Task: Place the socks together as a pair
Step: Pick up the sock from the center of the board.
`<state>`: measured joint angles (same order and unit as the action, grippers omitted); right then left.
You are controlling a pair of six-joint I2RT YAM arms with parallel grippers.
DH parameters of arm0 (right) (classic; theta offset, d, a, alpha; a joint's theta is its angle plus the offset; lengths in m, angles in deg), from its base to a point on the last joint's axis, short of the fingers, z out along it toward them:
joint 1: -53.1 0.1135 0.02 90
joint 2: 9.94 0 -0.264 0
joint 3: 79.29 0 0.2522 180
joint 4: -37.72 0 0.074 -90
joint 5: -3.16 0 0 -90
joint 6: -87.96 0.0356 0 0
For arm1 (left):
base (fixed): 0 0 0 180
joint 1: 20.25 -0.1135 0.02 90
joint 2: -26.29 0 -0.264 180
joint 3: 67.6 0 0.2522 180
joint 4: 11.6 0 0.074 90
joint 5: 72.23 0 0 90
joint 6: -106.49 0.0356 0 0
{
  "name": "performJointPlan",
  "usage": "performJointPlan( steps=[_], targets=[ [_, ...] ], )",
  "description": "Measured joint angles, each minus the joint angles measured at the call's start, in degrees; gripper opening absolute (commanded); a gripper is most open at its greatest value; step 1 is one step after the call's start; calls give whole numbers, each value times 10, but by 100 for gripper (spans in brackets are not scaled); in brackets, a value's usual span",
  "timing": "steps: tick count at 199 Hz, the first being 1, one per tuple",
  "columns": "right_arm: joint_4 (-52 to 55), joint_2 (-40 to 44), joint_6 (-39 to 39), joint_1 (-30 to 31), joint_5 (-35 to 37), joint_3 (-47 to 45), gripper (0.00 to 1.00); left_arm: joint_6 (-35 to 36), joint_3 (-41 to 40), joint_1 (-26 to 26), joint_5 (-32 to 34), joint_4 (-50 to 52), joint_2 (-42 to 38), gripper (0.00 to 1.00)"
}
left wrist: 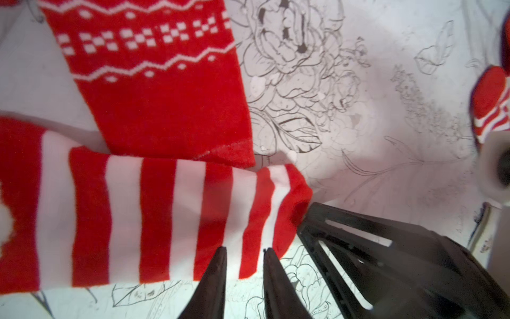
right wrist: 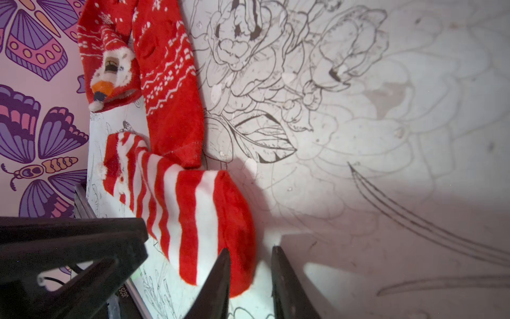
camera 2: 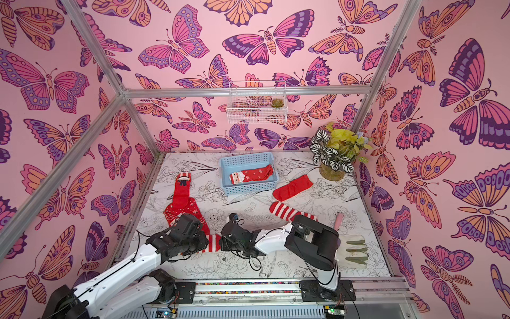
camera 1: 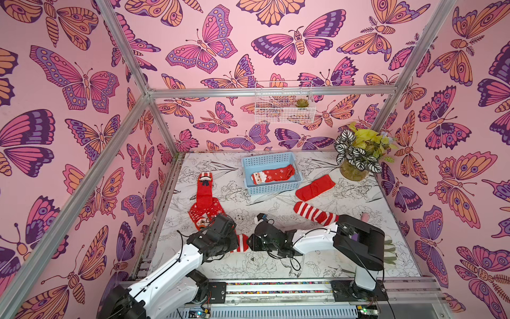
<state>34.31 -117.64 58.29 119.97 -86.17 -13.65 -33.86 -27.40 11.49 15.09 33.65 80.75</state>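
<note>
A red-white striped sock (left wrist: pixel 160 210) lies flat on the table between my two arms, and a strip of it (camera 1: pixel 242 244) shows in both top views. My left gripper (left wrist: pixel 244 250) stands over the sock's near edge, jaws a narrow gap apart, with flat fabric showing between them. My right gripper (right wrist: pixel 251 250) straddles the sock's red toe (right wrist: pixel 237 234), and bare table shows beside one finger. A patterned red sock (left wrist: pixel 165 96) overlaps the striped one. The matching striped sock (camera 1: pixel 314 214) lies to the right, partly under my right arm.
A blue basket (camera 1: pixel 271 187) at the back holds a Santa sock (camera 1: pixel 273 175). A plain red sock (camera 1: pixel 314 187) lies right of it. Further red socks (camera 1: pixel 204 193) lie at the left, one with an animal face (right wrist: pixel 110 69). A potted plant (camera 1: pixel 354 168) stands back right, a glove (camera 1: pixel 389 248) near right.
</note>
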Motion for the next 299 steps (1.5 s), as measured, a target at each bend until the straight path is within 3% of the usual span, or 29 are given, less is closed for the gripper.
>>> performJointPlan(
  steps=[17,69,112,138,153,175,202,255,299],
  targets=[
    [-6,-3,2,0,2,1,29,3,0,7,7,1,28,16],
    [-20,-21,8,0,1,14,25,8,2,29,26,-10,95,14],
    [-21,-22,10,0,0,14,0,13,7,37,31,-24,108,14],
    [-16,-8,1,0,-2,9,0,20,7,40,27,-25,101,17],
    [-8,24,-6,0,-8,-4,0,23,9,40,20,-24,76,21],
    [29,94,-28,0,-19,-9,0,33,21,41,9,-23,12,44],
    [71,203,-59,0,-32,-14,0,41,52,42,5,-24,-58,55],
    [186,367,-124,0,-33,0,0,51,94,42,0,-27,-75,54],
    [201,382,-135,0,-33,42,0,51,94,42,25,-17,-78,53]
  ],
)
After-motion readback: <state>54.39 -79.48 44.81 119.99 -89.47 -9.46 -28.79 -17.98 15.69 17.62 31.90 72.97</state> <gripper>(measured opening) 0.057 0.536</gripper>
